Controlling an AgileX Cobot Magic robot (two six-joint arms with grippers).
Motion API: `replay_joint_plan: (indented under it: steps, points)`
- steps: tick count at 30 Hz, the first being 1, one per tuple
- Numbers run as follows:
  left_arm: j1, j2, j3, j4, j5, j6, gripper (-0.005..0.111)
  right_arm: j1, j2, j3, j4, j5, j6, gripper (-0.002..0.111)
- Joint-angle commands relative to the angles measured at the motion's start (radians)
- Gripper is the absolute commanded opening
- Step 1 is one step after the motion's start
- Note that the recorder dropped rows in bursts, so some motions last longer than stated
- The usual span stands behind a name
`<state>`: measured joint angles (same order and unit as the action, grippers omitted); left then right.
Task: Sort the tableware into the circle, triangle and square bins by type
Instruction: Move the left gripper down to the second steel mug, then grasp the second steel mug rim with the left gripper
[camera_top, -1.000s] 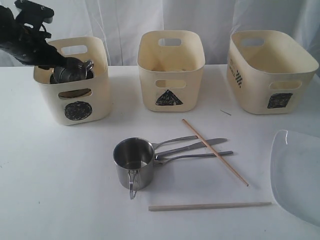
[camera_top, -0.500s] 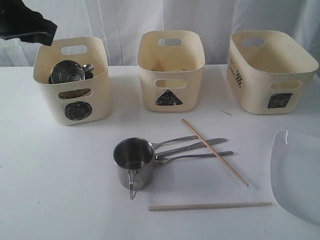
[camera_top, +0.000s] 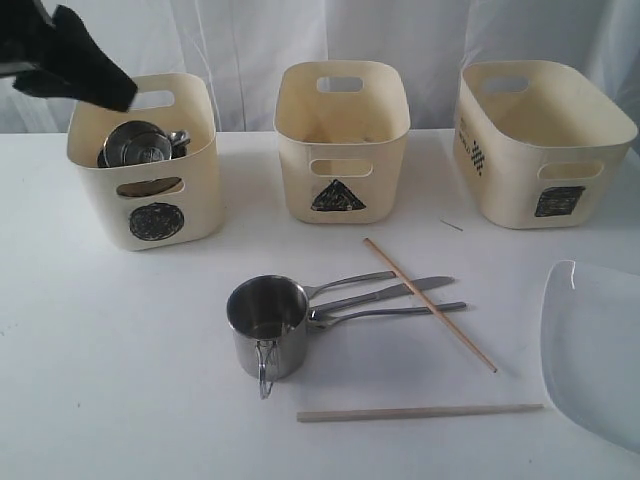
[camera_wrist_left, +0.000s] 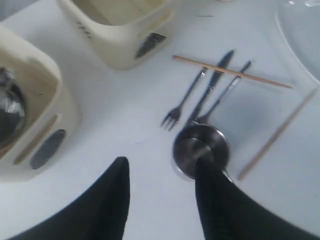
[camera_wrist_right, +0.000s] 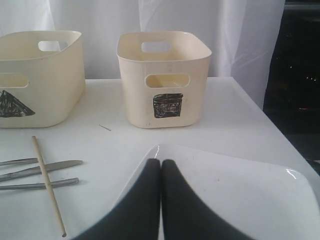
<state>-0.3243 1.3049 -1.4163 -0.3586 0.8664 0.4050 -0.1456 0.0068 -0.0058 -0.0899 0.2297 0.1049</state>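
Observation:
The circle bin (camera_top: 150, 190) at the left holds shiny steel bowls and a mug (camera_top: 138, 143). My left gripper (camera_top: 75, 62) hovers above that bin's far left corner, open and empty (camera_wrist_left: 160, 167). A second steel mug (camera_top: 266, 322) stands mid-table with the fork (camera_top: 348, 282), knife (camera_top: 385, 292) and spoon (camera_top: 385, 313) lying beside it. One chopstick (camera_top: 430, 304) lies across the cutlery, the other (camera_top: 420, 411) near the front edge. The triangle bin (camera_top: 340, 140) and the square bin (camera_top: 535, 140) stand at the back. My right gripper (camera_wrist_right: 161, 162) is shut, empty, above the clear plate (camera_wrist_right: 240, 195).
White curtain hangs behind the bins. The table's right edge (camera_wrist_right: 280, 135) runs close past the square bin, with dark space beyond it. The clear plate (camera_top: 595, 350) lies at the right front corner.
My left gripper has risen out of the circle bin, leaving the steel mug inside, and now hangs higher at the bin's far left. The right arm has not moved.

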Motion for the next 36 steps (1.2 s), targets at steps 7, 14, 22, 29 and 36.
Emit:
replay_joint_plan:
  steps: [7,14,22,29,36]
  points:
    - [-0.088,0.243,0.009,0.006,0.069,0.044,0.047,-0.001,-0.007,0.006,-0.007,-0.007,0.004,0.000]
    - [-0.088,0.466,0.009,-0.007,0.016,0.044,0.047,-0.001,-0.007,0.006,-0.007,-0.007,0.004,0.000]
    - [-0.090,0.503,0.009,-0.131,-0.098,0.029,0.047,-0.001,-0.007,0.006,-0.007,-0.007,0.004,0.000]
    - [-0.101,0.522,0.009,-0.135,-0.137,0.013,0.047,-0.001,-0.007,0.006,-0.007,-0.009,0.004,0.000]
    - [-0.106,0.582,0.009,-0.135,-0.096,0.015,0.047,-0.001,-0.007,0.006,-0.007,-0.007,0.004,0.000]
